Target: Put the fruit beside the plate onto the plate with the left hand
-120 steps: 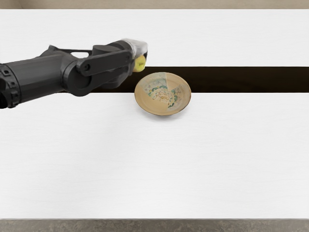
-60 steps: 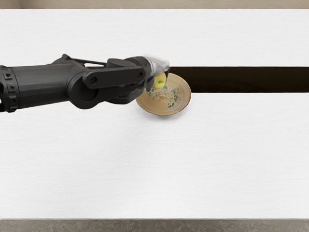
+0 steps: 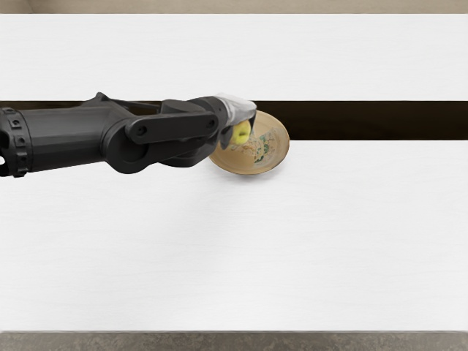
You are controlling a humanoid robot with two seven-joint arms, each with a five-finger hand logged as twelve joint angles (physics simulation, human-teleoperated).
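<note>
**Fruit held over the plate**

The left hand (image 3: 234,115) is closed around the yellow fruit (image 3: 242,134) and holds it over the left part of the plate (image 3: 269,151). The plate stands on the white table (image 3: 292,241).

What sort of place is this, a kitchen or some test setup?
Probably a simulated tabletop test scene rather than a kitchen: a plain white table, one patterned plate, and the robot's left hand holding a yellow fruit over that plate. No room furnishings show.
</note>
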